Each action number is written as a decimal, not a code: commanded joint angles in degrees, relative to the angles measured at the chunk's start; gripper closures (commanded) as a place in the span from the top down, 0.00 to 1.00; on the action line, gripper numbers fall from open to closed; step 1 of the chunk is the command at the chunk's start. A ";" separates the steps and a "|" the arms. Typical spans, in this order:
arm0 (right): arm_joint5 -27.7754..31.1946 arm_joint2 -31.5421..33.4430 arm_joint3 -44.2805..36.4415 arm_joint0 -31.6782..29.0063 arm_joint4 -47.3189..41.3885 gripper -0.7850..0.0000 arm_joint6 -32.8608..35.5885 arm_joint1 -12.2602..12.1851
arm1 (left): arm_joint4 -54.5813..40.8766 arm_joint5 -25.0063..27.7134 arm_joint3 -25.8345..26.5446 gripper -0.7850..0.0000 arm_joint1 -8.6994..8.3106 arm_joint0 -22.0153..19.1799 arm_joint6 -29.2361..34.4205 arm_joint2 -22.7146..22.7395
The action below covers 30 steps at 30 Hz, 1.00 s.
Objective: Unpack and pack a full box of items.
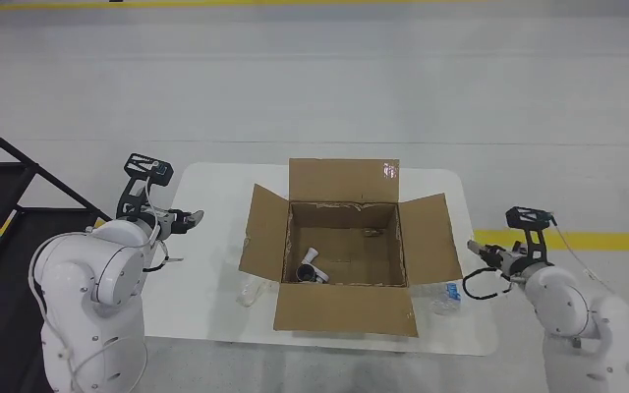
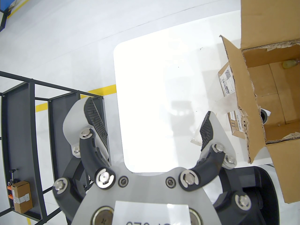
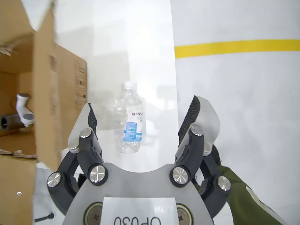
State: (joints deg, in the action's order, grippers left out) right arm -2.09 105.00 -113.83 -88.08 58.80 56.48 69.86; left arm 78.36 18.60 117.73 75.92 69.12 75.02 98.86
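- Your left gripper (image 2: 150, 111) hangs over the left edge of the white table (image 1: 201, 305). Its fingers are spread wide and hold nothing.
- Your right gripper (image 3: 143, 106) is at the table's right edge, likewise spread and empty.
- Note the clear water bottle (image 3: 130, 120) lying on the table near the right gripper, just beside the box's right flap.
- The open cardboard box (image 1: 344, 180) sits mid-table between both grippers, with its flaps folded outward.
- Inside, at the front left, you see a white pipe fitting (image 1: 313, 257) against a dark tube (image 1: 305, 273).
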 commanded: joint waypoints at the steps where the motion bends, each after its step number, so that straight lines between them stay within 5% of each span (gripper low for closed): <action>1: -0.14 0.15 -6.17 -1.51 -1.38 0.00 -0.71 0.06 | 0.00 0.00 0.00 1.00 0.00 0.00 0.00 0.00; 11: 8.21 -13.13 -17.57 -1.00 -2.63 0.00 1.12 -0.15 | 0.00 0.00 0.00 1.00 0.00 0.00 0.00 0.00; 21: 7.83 -36.16 -0.75 14.66 9.98 0.00 5.30 1.05 | 0.00 0.00 0.00 1.00 0.00 0.00 0.00 0.00; 30: -0.19 -45.82 19.92 28.48 11.40 0.00 3.23 3.85 | 0.00 0.00 0.00 1.00 0.00 0.00 0.00 0.00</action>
State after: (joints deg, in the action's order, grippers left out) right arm -1.75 60.23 -96.10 -61.17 69.81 59.74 73.41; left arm 78.36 18.60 117.73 75.92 69.12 75.02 98.86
